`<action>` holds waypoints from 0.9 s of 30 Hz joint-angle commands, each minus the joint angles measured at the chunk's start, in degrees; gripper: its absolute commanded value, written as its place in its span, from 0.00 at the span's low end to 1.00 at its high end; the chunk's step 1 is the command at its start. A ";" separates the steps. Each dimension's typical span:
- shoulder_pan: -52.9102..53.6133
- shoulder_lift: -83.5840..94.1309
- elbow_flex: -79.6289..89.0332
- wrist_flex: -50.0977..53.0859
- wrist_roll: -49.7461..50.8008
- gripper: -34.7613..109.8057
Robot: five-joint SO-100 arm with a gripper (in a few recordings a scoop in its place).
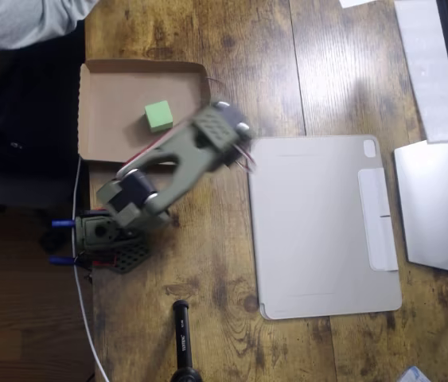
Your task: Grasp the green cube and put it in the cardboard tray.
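In the overhead view we see the matte light-green cube resting on the flat floor of the shallow brown cardboard tray, toward its right rim, at the wooden table's upper-left corner. The olive arm overlaps the tray's lower-right corner; its motion-blurred gripper has its fingers shut. A smooth grey tablet cover lies right.
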 commanded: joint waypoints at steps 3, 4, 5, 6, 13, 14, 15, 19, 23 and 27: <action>9.84 -5.54 -3.43 2.55 -3.96 0.26; 11.07 -5.62 -3.08 2.11 -4.31 0.26; 12.39 -5.80 -2.99 2.11 -4.31 0.26; 13.27 -6.06 -3.52 2.90 -4.48 0.26; 15.82 -6.33 -5.45 5.10 -5.10 0.28; 15.56 -6.33 -4.83 5.27 -5.45 0.28; 15.12 -6.15 -3.78 5.27 -6.06 0.27; 14.33 -6.24 -1.93 5.19 -7.29 0.27; 14.50 -5.45 -1.67 5.19 -9.58 0.24; 15.12 -6.06 -1.67 5.10 -7.91 0.24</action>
